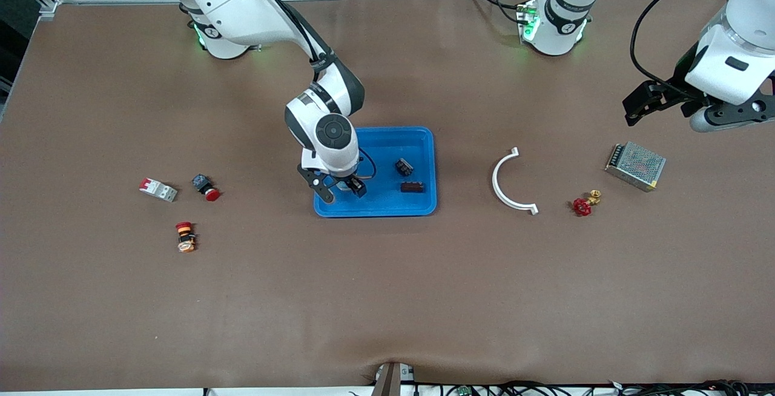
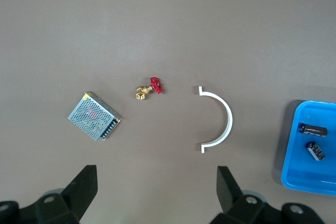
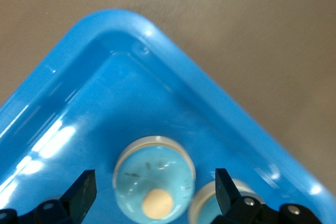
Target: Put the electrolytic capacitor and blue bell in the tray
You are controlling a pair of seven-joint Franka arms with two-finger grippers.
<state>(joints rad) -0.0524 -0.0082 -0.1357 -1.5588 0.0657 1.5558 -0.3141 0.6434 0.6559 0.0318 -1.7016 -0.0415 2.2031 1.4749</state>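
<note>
Right pincer apart, low in tray over blue bells. Left pincer apart, waiting above counter.

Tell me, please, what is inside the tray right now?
The tray holds two dark parts toward the left arm's end, and two blue bells under the open right gripper. The gripper hides the bells in the front view.

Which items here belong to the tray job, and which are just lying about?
Job:
tray
two blue bells, in the tray under the open right tool
two dark parts in the tray

Lying about:
white arc
red valve
mesh box
breaker
two red buttons
The left tool waits open, over the table.
</note>
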